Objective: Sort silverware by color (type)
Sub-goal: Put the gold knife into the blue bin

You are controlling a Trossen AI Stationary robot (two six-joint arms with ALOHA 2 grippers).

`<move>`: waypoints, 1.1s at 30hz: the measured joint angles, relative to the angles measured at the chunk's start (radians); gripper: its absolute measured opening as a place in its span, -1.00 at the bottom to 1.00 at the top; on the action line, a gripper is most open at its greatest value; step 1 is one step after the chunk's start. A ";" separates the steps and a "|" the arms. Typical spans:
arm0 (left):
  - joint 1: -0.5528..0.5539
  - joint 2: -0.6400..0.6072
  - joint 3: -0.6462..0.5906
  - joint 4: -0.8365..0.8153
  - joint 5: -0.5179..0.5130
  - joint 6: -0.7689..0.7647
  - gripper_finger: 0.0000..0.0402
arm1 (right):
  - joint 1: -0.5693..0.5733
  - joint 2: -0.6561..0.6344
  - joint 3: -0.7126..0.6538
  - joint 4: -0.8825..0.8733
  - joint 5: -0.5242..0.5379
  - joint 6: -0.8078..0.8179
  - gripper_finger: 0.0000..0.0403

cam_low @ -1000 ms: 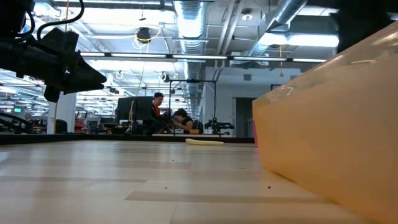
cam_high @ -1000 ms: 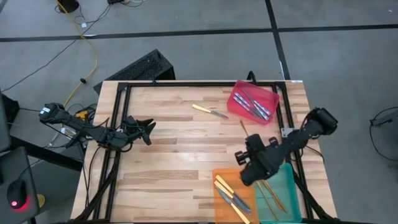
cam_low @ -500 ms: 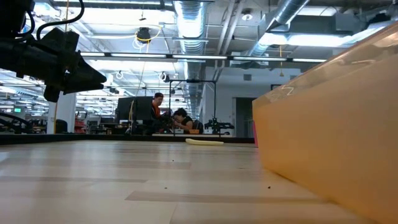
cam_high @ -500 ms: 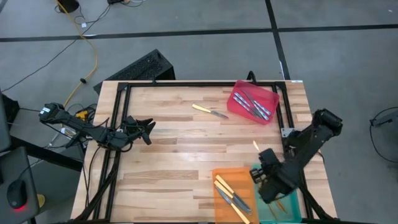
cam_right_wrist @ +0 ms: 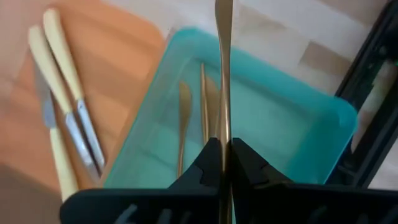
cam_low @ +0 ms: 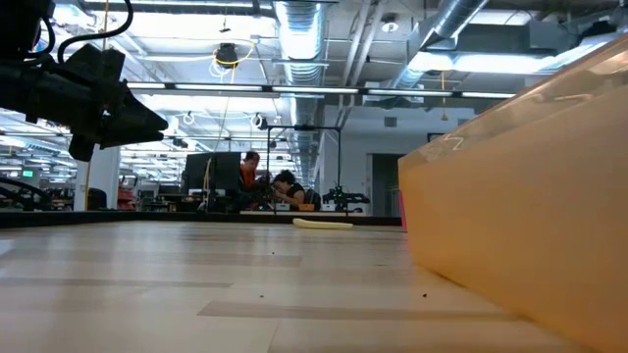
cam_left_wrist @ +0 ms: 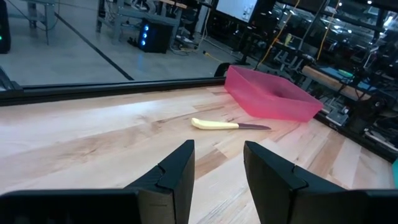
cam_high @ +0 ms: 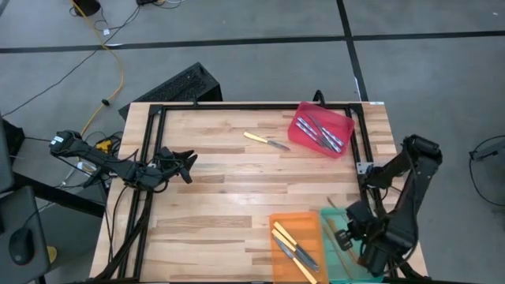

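Right end effector: we see its fingers pressed together on a tan wood-coloured utensil, held above the teal tray at the tabletop's near right corner; the utensil's long shaft runs out past the fingertips over the tray.
Teal tray: we count a few more tan utensils lying lengthwise inside it.
Orange tray: we find it just beside the teal tray, on its left in the high view, holding yellow-handled knives with silver blades.
Red tray: we see it at the far right of the tabletop, well apart from the other two trays, with several silver pieces in it; we cannot tell their handle colour.
Loose knife: we spot one yellow-handled knife lying flat on the bare wood, just left of the red tray in the high view, touching neither tray nor arm.
Left end effector: we see it waiting at the left edge of the tabletop, fingers apart with nothing between them, pointed toward the loose knife and the red tray.
Room beyond: we make out two people at a far workstation in the low view.
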 joint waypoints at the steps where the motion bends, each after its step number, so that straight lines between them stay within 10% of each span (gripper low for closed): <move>1: 0.000 0.000 0.000 0.000 0.000 -0.001 -0.39 | 0.011 -0.003 0.000 0.005 -0.002 0.001 -0.89; 33: 0.000 0.000 0.000 0.000 -0.001 -0.017 -0.39 | 0.128 0.120 0.000 0.190 0.048 0.006 -0.89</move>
